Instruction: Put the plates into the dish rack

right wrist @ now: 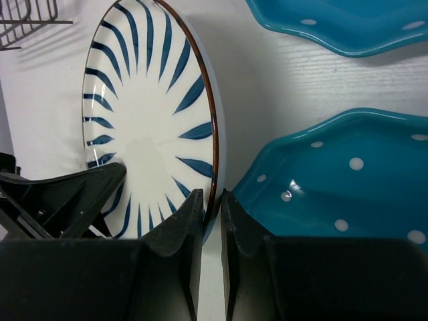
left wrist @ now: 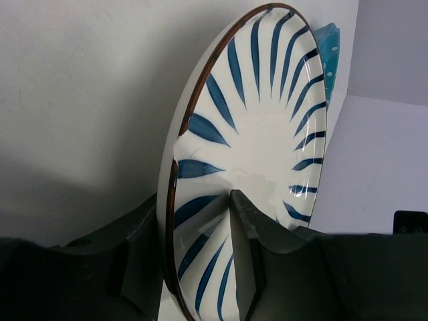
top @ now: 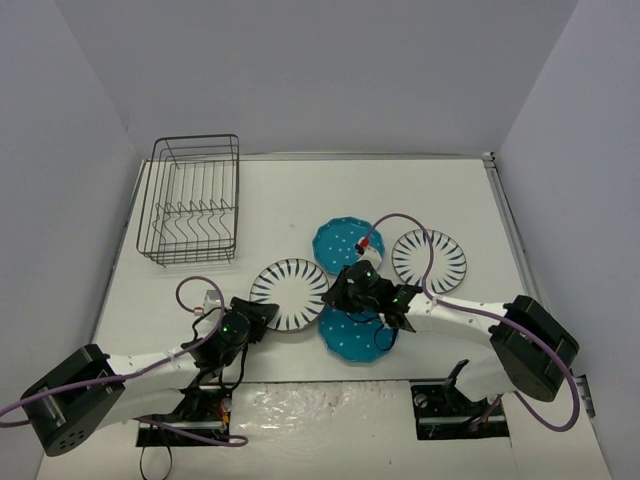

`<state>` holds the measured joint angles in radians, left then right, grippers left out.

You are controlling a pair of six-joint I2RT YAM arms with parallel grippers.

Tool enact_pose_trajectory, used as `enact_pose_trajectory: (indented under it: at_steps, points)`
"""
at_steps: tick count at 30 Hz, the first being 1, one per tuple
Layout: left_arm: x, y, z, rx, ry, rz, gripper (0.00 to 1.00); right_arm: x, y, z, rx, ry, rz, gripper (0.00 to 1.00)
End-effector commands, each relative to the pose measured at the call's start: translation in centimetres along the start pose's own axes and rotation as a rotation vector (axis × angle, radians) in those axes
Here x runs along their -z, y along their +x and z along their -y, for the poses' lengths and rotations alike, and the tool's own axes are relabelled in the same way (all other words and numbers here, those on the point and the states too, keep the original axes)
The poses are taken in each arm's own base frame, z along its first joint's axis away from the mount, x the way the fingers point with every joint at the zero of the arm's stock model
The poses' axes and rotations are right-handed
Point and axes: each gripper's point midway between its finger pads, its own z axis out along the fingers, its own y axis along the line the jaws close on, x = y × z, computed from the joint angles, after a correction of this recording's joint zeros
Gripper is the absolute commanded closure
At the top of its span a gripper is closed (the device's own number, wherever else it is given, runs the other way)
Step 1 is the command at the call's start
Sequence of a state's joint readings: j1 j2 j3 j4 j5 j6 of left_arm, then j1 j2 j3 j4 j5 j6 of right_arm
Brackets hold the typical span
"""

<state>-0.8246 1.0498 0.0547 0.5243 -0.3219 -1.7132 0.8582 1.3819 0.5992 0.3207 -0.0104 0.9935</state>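
Observation:
A white plate with dark stripes (top: pixel 290 285) lies left of centre. My left gripper (top: pixel 262 315) is shut on its near-left rim; in the left wrist view the jaws (left wrist: pixel 192 197) straddle the plate (left wrist: pixel 267 134), one finger on its face. My right gripper (top: pixel 335 295) is shut on its right rim, as the right wrist view (right wrist: pixel 212 195) shows on the plate (right wrist: pixel 147 114). Two teal dotted plates lie flat: one far (top: pixel 345 242), one near (top: pixel 352 335). The second striped plate (top: pixel 428 257) lies at right. The black wire dish rack (top: pixel 195 200) stands at far left with nothing in it.
The near teal plate (right wrist: pixel 334 180) lies right beside my right fingers, the far teal plate (right wrist: pixel 348 23) beyond it. A corner of the rack (right wrist: pixel 27 17) shows in the right wrist view. Grey walls enclose the white table (top: pixel 300 190) on three sides.

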Motion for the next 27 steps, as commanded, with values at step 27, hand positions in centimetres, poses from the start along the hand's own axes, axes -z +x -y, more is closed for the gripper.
enact_pose_trajectory:
  at_steps: [27]
  points:
    - [2.4,2.1,15.0,-0.283,0.391,-0.066,1.0,1.6,1.4,-5.7,0.094,-0.141,0.03,1.0]
